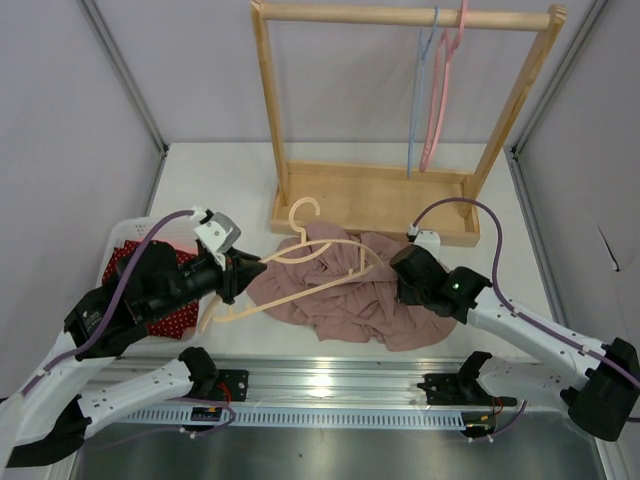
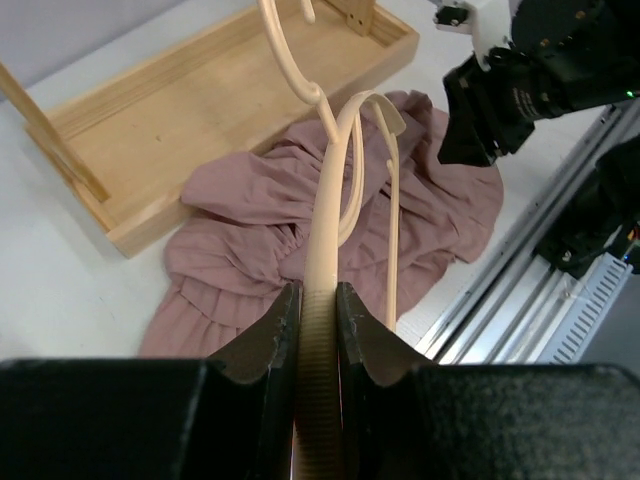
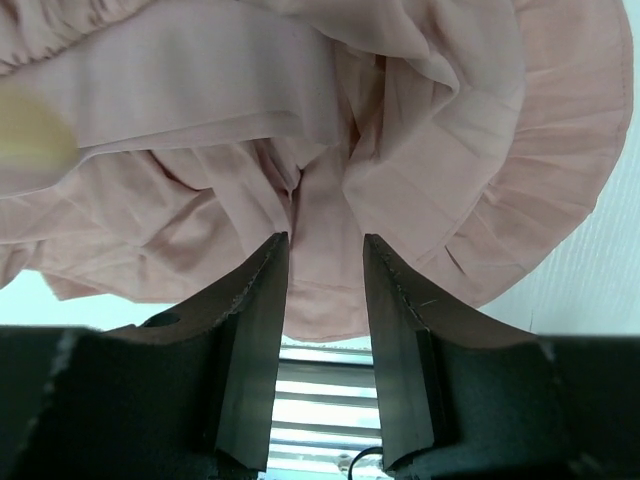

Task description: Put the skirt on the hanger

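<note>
Skirt [image 1: 345,300] on table [image 1: 215,180], hanger [image 2: 322,250] in left gripper [image 2: 318,298]

One dusty pink skirt lies crumpled on the table, just in front of the one wooden rack [image 1: 375,205]. The left gripper's jaws are closed on one arm of a cream hanger, which is held above the skirt. The right gripper [image 3: 325,250] is low over the skirt's near edge; its jaws stand apart with nothing between them. Two more hangers hang on the rack, one blue [image 1: 418,100] and one pink [image 1: 440,100]. One white basket [image 1: 125,233] holds a red cloth [image 1: 175,315].
</note>
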